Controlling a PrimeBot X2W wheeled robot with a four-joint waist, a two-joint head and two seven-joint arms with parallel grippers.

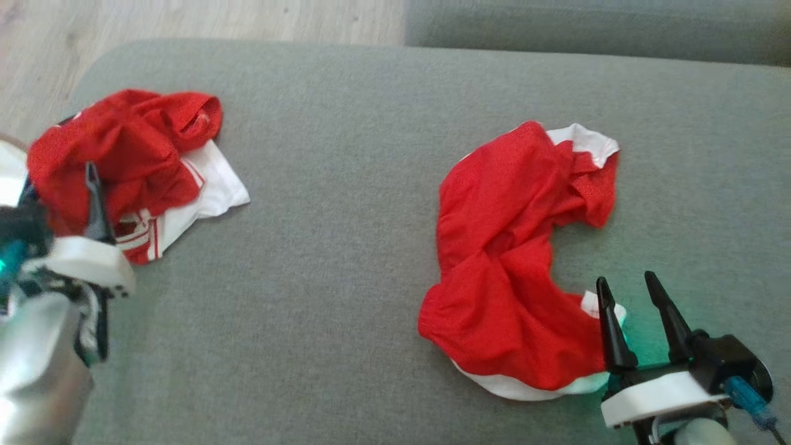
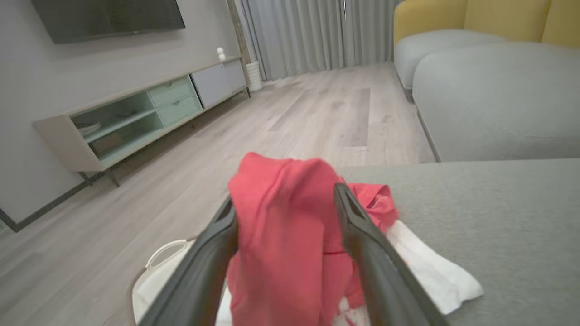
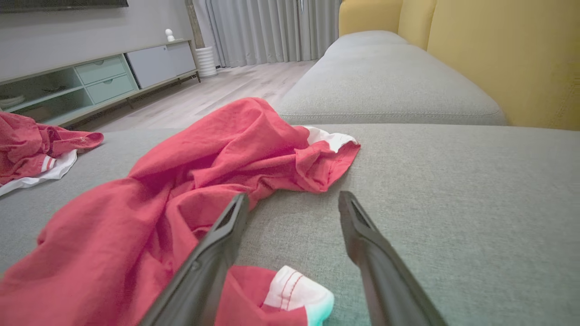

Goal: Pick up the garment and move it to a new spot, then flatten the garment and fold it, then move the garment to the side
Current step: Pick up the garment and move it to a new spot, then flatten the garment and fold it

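Grey cushion [image 1: 346,259], wide and flat, wood floor [image 1: 185,18] beyond its far edge. Two crumpled pieces of clothing lie on it, well apart, both red mesh with white trim.

Left garment [image 1: 123,148] is heaped at the cushion's left edge, with a white striped panel sticking out flat toward the middle. In the left wrist view the same heap [image 2: 281,253] stands up as a tall red fold, white panel on its right side.

Left gripper [image 2: 285,197] has its two dark fingers spread wide, with the red fold rising in the gap between them. The cloth looks loose rather than pinched, though whether it brushes the inner faces of the fingers is hard to tell at this angle. In the head view one finger shows dark against the red.

Right garment [image 1: 507,247] lies right of centre, a long bent shape — white collar-like edge at the far end, white hem at the near end.

Right gripper [image 1: 625,279] is low over the cushion, just beside the near white hem, with its fingers spread and nothing between them. In the right wrist view [image 3: 293,195] bare grey fabric shows in the gap — red cloth lies along the left finger's outer side.

Background: pale media cabinet [image 2: 136,113], grey curtains [image 2: 308,36], yellow backrest [image 3: 498,54].
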